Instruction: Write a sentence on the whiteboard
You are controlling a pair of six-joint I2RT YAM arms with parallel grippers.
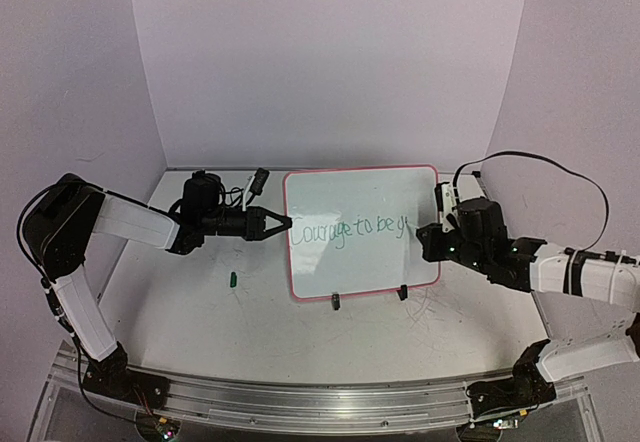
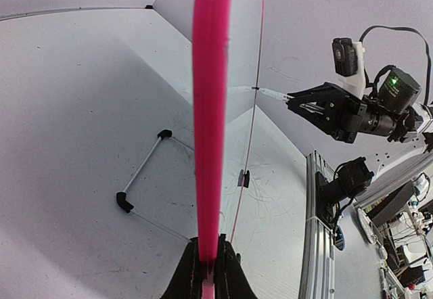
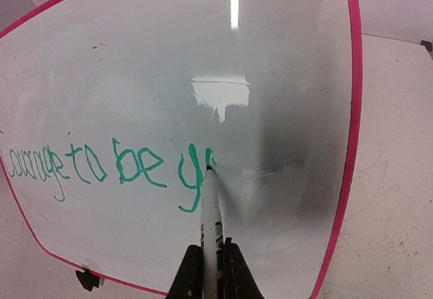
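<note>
The whiteboard [image 1: 360, 187] stands tilted at the middle of the table [image 1: 200, 322], its pink-red frame resting on two black clips [image 1: 336, 302] along the 6 o'clock edge. The sentence [image 1: 350, 230] runs across it in thin green marker and reads "Courage to be y", with one more stroke begun after the y.

The left gripper [image 1: 283, 223] pinches the frame at the board's 9 o'clock edge. The right gripper [image 1: 424, 232] reaches in from 3 o'clock with its fingers clamped on a marker. A small green cap-like piece [image 1: 231, 280] lies on the table at about 8 o'clock from the board, apart from it.

The right wrist view shows the marker [image 3: 211, 211]: a white barrel with a dark tip. The tip touches the board surface [image 3: 135, 76] just at 3 o'clock of the y, and the barrel is held between the right gripper [image 3: 211, 268] fingers at the bottom.

The left wrist view alone shows the board edge-on. The pink frame [image 2: 210, 109] rises between the narrow jaws of the left gripper [image 2: 210, 262], and the thin wire stand [image 2: 142, 177] with black end caps lies behind the board at 9 o'clock. That view also shows the right gripper [image 2: 304, 103] at 2 o'clock, side-on.
</note>
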